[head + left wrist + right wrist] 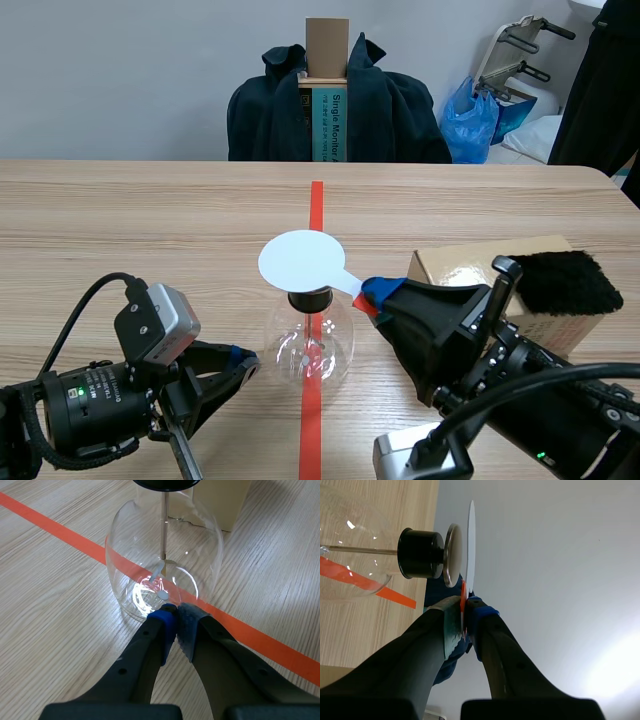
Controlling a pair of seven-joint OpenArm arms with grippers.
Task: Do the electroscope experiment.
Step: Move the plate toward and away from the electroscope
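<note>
Left gripper (245, 365), its 2 fingers clenched on nothing, tips at the near-left base of the glass electroscope (308, 350) mid-table. Over its top sits 1 white disc (300, 260), handle pinched by the right gripper (375, 292). Right: cardboard box (455, 265) bearing black fur (565, 282).

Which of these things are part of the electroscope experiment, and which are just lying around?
Job: electroscope; white paddle, held in the right gripper; black fur, probably for rubbing.
Lying about: cardboard box under the fur; jacket on the chair; blue bag.
</note>
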